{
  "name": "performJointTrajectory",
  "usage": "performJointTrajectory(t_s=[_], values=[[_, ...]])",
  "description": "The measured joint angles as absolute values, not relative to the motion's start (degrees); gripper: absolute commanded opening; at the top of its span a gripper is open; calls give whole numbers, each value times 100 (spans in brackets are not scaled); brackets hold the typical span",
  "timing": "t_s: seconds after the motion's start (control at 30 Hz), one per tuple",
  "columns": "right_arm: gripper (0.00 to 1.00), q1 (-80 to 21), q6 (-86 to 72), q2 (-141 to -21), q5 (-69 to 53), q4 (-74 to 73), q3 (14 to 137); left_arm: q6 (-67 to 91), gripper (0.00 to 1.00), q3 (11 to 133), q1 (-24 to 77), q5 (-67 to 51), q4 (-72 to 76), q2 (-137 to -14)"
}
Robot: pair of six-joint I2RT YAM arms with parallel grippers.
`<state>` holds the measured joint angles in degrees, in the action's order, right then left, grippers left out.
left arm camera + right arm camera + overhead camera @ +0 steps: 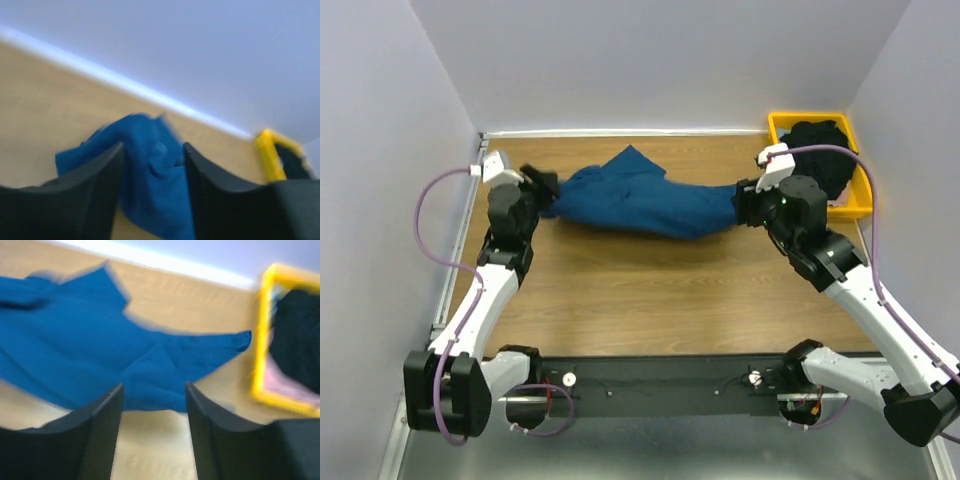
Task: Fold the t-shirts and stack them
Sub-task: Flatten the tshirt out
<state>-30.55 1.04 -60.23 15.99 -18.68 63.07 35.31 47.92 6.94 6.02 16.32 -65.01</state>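
Note:
A blue t-shirt [640, 200] lies bunched in a long band across the far half of the table, no print showing. My left gripper [542, 190] is at its left end; in the left wrist view the jaws [153, 146] stand apart with blue cloth [150, 175] between them. My right gripper [745, 205] is at the shirt's right end; its jaws [154, 386] are open, with the shirt's hem [75, 355] just past the tips and bare table between them. A black shirt [825, 150] and a pale pink one [842, 203] lie in the tray.
The yellow plastic tray [780, 122] stands at the far right corner, close to my right arm; it also shows in the right wrist view [262, 340]. White walls close the table on the left, back and right. Bare wood [650, 290] lies in front of the shirt.

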Motion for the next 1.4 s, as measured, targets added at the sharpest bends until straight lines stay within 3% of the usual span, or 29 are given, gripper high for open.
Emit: performJointTrajectory(t_s=[0.1,0.23,0.47,0.7,1.07,1.4], values=[[72,-3035,-309,-5577,1085,-2134,5811,3695,71,3760,670,823,1007,-5900],[73,-3035,-764,-5570,191,-2381,5422,3745,71,3273,674,1151,-27,-5282],[71,-3035,-1050,-7310,-718,-2414,5758,3640,70,3262,703,1516,-578,-4818],[59,-3035,-1599,-8930,-1820,-1767,6552,3378,71,3446,727,1531,-873,-5258],[59,-3107,-3520,-11203,-2585,3,7474,2773,71,3627,727,1391,-1118,-4637],[59,-3280,-4582,-12731,-2794,574,8650,2731,71,3109,727,1070,-1000,-4099]])
